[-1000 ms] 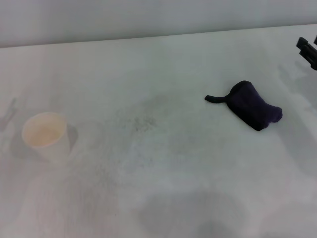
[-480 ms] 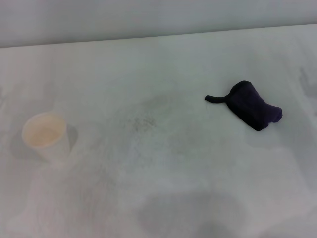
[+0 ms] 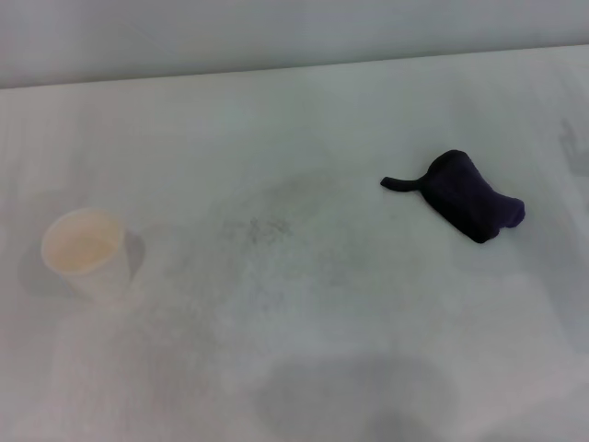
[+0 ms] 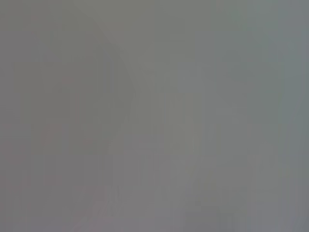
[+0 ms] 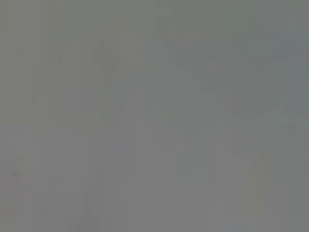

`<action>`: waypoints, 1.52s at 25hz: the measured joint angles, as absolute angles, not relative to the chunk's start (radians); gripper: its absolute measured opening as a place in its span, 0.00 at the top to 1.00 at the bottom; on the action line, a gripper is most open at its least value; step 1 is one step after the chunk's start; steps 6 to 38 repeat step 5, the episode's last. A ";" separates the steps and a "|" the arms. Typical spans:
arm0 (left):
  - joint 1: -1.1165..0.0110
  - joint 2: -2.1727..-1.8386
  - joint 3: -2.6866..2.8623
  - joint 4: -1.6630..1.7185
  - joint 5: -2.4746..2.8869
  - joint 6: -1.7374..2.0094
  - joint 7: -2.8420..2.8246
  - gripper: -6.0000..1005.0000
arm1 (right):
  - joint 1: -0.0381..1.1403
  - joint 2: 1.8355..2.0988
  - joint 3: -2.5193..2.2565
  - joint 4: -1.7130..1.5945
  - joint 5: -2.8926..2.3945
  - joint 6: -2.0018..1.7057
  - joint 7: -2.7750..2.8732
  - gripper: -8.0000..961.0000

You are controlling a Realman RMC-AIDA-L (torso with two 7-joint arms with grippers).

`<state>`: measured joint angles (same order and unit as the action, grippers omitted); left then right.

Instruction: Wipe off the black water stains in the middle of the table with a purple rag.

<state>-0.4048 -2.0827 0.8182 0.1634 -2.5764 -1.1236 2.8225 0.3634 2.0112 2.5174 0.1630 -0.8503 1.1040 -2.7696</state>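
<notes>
The purple rag lies bunched on the table at the right in the head view, its thin dark tail pointing left. Near the table's middle I see only a faint grey speckled smudge; no black water stains show there. Neither gripper is in the head view. Both wrist views show a plain grey field with nothing recognisable.
A paper cup stands upright at the left of the table. The table's far edge meets a grey wall at the back. A soft shadow lies on the table near the front edge.
A dark gripper part at the far right edge one second ago has left the view. The rag and cup have not moved.
</notes>
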 joint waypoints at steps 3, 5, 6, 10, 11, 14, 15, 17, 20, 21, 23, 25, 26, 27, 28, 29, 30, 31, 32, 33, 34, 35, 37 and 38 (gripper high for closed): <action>-0.392 -2.080 0.820 0.170 -2.570 -1.128 2.823 0.12 | 0.342 2.012 2.518 0.153 -0.847 1.163 -2.786 0.43; -0.383 -2.078 0.821 0.176 -2.568 -1.133 2.823 0.12 | 0.329 2.013 2.519 0.146 -0.838 1.197 -2.790 0.43; -0.383 -2.078 0.821 0.176 -2.568 -1.133 2.823 0.12 | 0.329 2.013 2.519 0.146 -0.838 1.197 -2.790 0.43; -0.383 -2.078 0.821 0.176 -2.568 -1.133 2.823 0.12 | 0.329 2.013 2.519 0.146 -0.838 1.197 -2.790 0.43; -0.383 -2.078 0.821 0.176 -2.568 -1.133 2.823 0.12 | 0.329 2.013 2.519 0.146 -0.838 1.197 -2.790 0.43; -0.383 -2.078 0.821 0.176 -2.568 -1.133 2.823 0.12 | 0.329 2.013 2.519 0.146 -0.838 1.197 -2.790 0.43; -0.383 -2.078 0.821 0.176 -2.568 -1.133 2.823 0.12 | 0.329 2.013 2.519 0.146 -0.838 1.197 -2.790 0.43; -0.383 -2.078 0.821 0.176 -2.568 -1.133 2.823 0.12 | 0.329 2.013 2.519 0.146 -0.838 1.197 -2.790 0.43; -0.383 -2.078 0.821 0.176 -2.568 -1.133 2.823 0.12 | 0.329 2.013 2.519 0.146 -0.838 1.197 -2.790 0.43; -0.383 -2.078 0.821 0.176 -2.568 -1.133 2.823 0.12 | 0.329 2.013 2.519 0.146 -0.838 1.197 -2.790 0.43; -0.383 -2.078 0.821 0.176 -2.568 -1.133 2.823 0.12 | 0.329 2.013 2.519 0.146 -0.838 1.197 -2.790 0.43; -0.383 -2.078 0.821 0.176 -2.568 -1.133 2.823 0.12 | 0.329 2.013 2.519 0.146 -0.838 1.197 -2.790 0.43; -0.383 -2.078 0.821 0.176 -2.568 -1.133 2.823 0.12 | 0.329 2.013 2.519 0.146 -0.838 1.197 -2.790 0.43; -0.383 -2.078 0.821 0.176 -2.568 -1.133 2.823 0.12 | 0.329 2.013 2.519 0.146 -0.838 1.197 -2.790 0.43; -0.383 -2.078 0.821 0.176 -2.568 -1.133 2.823 0.12 | 0.329 2.013 2.519 0.146 -0.838 1.197 -2.790 0.43; -0.383 -2.078 0.821 0.176 -2.568 -1.133 2.823 0.12 | 0.329 2.013 2.519 0.146 -0.838 1.197 -2.790 0.43; -0.383 -2.078 0.821 0.176 -2.568 -1.133 2.823 0.12 | 0.329 2.013 2.519 0.146 -0.838 1.197 -2.790 0.43; -0.383 -2.078 0.821 0.176 -2.568 -1.133 2.823 0.12 | 0.329 2.013 2.519 0.146 -0.838 1.197 -2.790 0.43; -0.383 -2.078 0.821 0.176 -2.568 -1.133 2.823 0.12 | 0.329 2.013 2.519 0.146 -0.838 1.197 -2.790 0.43; -0.383 -2.078 0.821 0.176 -2.568 -1.133 2.823 0.12 | 0.329 2.013 2.519 0.146 -0.838 1.197 -2.790 0.43; -0.383 -2.078 0.821 0.176 -2.568 -1.133 2.823 0.12 | 0.329 2.013 2.519 0.146 -0.838 1.197 -2.790 0.43; -0.383 -2.078 0.821 0.176 -2.568 -1.133 2.823 0.12 | 0.329 2.013 2.519 0.146 -0.838 1.197 -2.790 0.43; -0.383 -2.078 0.821 0.176 -2.568 -1.133 2.823 0.12 | 0.329 2.013 2.519 0.146 -0.838 1.197 -2.790 0.43; -0.383 -2.078 0.821 0.176 -2.568 -1.133 2.823 0.12 | 0.329 2.013 2.519 0.146 -0.838 1.197 -2.790 0.43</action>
